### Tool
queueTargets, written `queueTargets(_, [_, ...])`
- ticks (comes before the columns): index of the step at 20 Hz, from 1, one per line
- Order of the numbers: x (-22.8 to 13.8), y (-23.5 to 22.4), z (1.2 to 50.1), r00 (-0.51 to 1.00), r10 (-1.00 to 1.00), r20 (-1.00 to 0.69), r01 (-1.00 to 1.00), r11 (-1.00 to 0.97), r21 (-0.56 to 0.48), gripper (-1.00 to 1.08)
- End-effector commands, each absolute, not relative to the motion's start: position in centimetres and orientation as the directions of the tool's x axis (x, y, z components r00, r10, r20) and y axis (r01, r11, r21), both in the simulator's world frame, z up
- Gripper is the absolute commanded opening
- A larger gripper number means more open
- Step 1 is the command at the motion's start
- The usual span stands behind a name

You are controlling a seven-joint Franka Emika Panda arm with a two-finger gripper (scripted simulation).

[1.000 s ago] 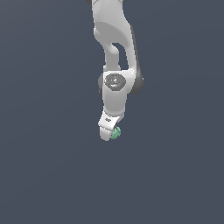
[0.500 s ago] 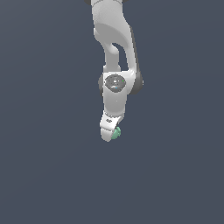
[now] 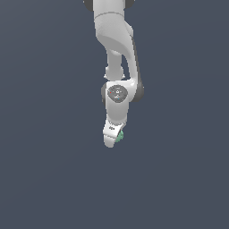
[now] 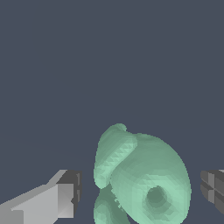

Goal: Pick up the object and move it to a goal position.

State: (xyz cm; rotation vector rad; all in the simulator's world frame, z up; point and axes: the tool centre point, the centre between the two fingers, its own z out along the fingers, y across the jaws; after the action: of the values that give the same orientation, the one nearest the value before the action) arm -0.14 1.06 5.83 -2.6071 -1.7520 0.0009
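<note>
Object point(image 4: 144, 179) sits between fingers point(image 4: 52, 203), nearer the five o'clock pad. Gripper point(image 3: 112, 138) part open, gaps visible, no grip yet.

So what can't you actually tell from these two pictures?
- Exterior view: the green object is tiny, mostly hidden behind the gripper.
- Wrist view: the object is cut off by the frame edge; whether the fingers touch it is unclear.
- No goal marker shows.

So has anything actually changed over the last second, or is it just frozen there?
Something visibly changed, slightly. The arm hangs a little lower, and the gripper sits slightly further down with the mint-green object at its fingertips. In the wrist view, the object lies between the two fingers.
</note>
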Motion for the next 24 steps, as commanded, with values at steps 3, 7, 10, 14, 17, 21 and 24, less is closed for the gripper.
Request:
queueTargets(3, [-0.1,1.1,4.5,0.377,0.926,0.0,0.926,-0.377,0.0,1.0])
queueTargets(7, [0.0,1.1,4.5,0.377,0.926,0.0,0.926,-0.377,0.0,-1.0])
queueTargets(10, [0.0,1.1,4.5,0.377,0.926,0.0,0.926,-0.377,0.0,-1.0])
queueTargets(14, [0.0,1.1,4.5,0.377,0.926,0.0,0.926,-0.377,0.0,-1.0])
queueTargets(17, [0.0,1.0,4.6,0.377,0.926,0.0,0.926,-0.377,0.001,-1.0])
queueTargets(21, [-0.2,1.0,5.1,0.377,0.926,0.0,0.926,-0.377,0.001,-1.0])
queueTargets(24, [-0.4,0.9,6.1,0.377,0.926,0.0,0.926,-0.377,0.001,-1.0])
